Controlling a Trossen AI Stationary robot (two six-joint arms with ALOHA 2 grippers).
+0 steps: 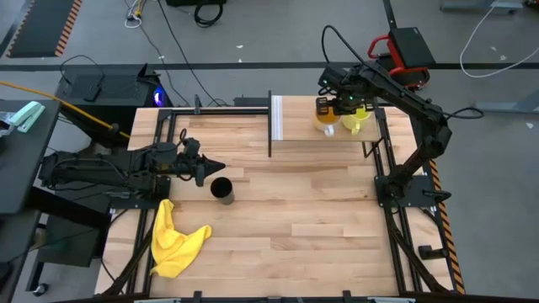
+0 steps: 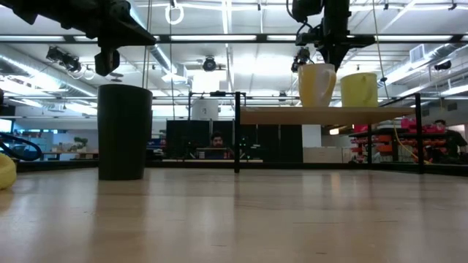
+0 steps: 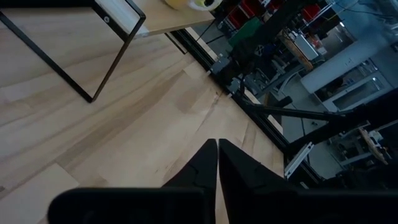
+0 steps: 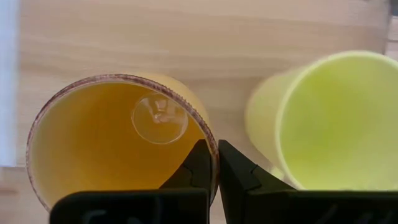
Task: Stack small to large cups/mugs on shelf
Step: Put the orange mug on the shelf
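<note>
1. The work surface was a striped-wood table [image 1: 286,219] in a large hall with a grey floor, cables and a red-handled box [image 1: 404,49] beyond its far edge. The low view showed the room behind: ceiling strip lights and a seated person [image 2: 216,141] far off.
2. Only the high view gave the whole layout. The shelf [image 1: 307,118], a pale board with a white end panel on dark posts, stood at the table's far side. A yellow cloth [image 1: 173,240] lay crumpled near the front left corner.
3. The black tumbler [image 1: 222,189] stood upright on the table, just beside the left gripper [image 1: 215,166] and well apart from the shelf.
4. The left wrist view showed that gripper's fingers pressed together over bare wood, holding nothing.
5. The orange mug [image 1: 325,116] and the yellow-green mug [image 1: 356,119] stood side by side on the shelf. In the low view they were both upright on the board, the orange one [image 2: 316,85] under the right arm.
6. The right wrist view looked straight down into both mugs. The orange mug [image 4: 118,143] held nothing but a round glint of light on its bottom. The yellow-green mug [image 4: 336,124] looked empty as well.
7. The right gripper [image 4: 216,163] was nearly closed, its two fingers pinching the orange mug's rim, one inside the wall and one outside.
</note>
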